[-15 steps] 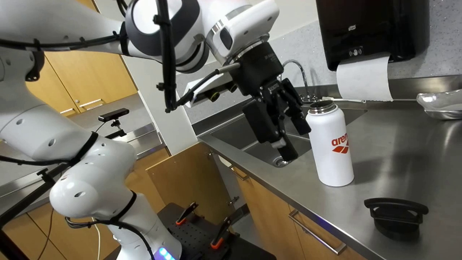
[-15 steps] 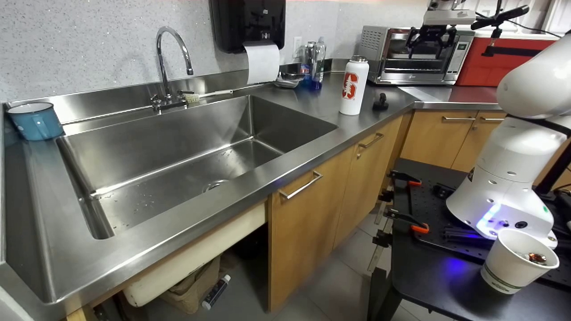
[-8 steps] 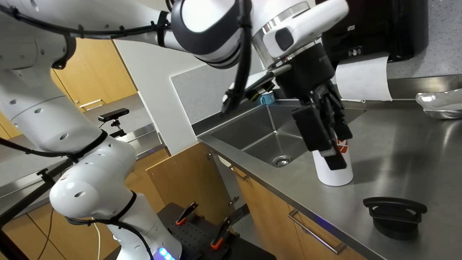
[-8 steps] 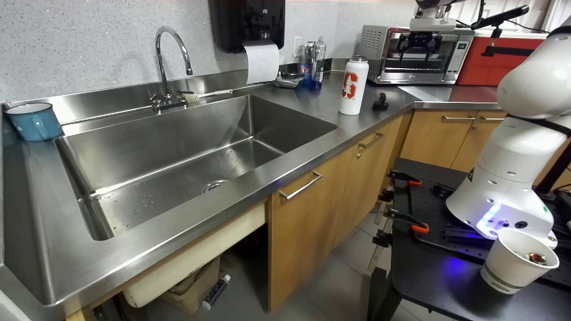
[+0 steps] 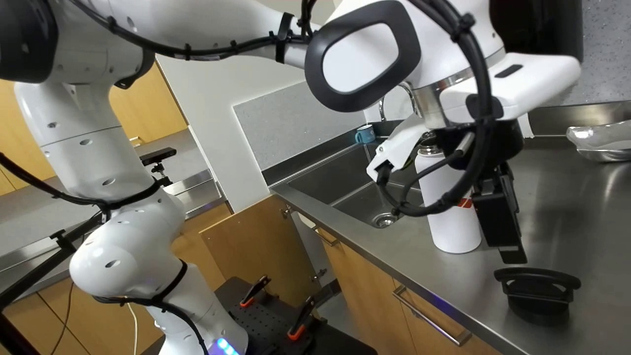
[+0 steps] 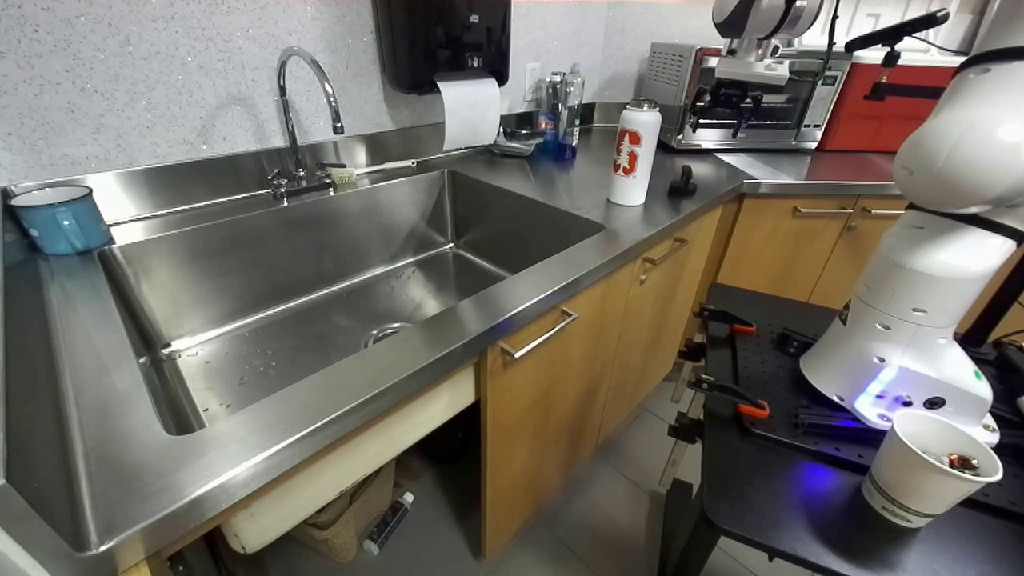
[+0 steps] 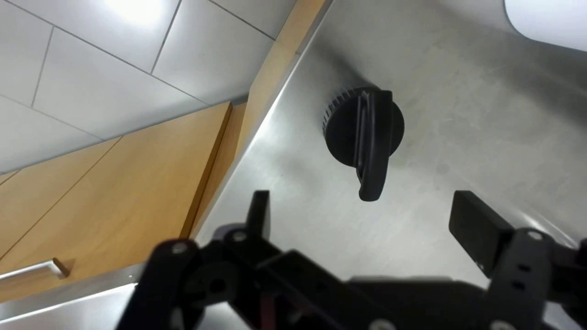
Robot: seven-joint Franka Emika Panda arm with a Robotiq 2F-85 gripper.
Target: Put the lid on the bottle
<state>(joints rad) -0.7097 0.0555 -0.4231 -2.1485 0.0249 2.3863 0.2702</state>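
- Speckled grey wall [image 6: 200, 72] was seen behind a steel table [image 6: 552, 180], into which a deep sink [image 6: 280, 240] was set; wooden cabinet doors [image 6: 552, 416] were fitted below.
- Behind the sink a curved tap [image 6: 293, 136] was mounted, and on the wall a black dispenser [image 6: 448, 40] was fixed, with white paper [image 6: 470, 116] let down from it.
- A toaster oven [image 6: 670, 92] was placed farther along the table, and a blue mug [image 6: 68, 224] was set at the opposite end, beside the sink.
- The hand [image 7: 362, 215] was spread wide: in the wrist view its two fingers [image 7: 474, 224] were set well apart, and the steel of the table was seen between them.
- The lid [image 7: 364, 142] was framed beyond the fingertips, roughly midway across the gap and apart from both.
- In an exterior view the fingertips [image 5: 513, 256] were pointed downward above the table, near the lid; their exact height could not be told.
- The lid was rested on the table near its front edge, loop handle uppermost; it was black and round, its side ribbed.
- The bottle [image 6: 634, 164] was stood upright on the table in both exterior views, near the lid and apart from it; it was finished in white, marked in red and topped by a metal neck.
- In an exterior view it was partly covered by the arm [image 5: 512, 93] and its black cables [image 5: 484, 93].
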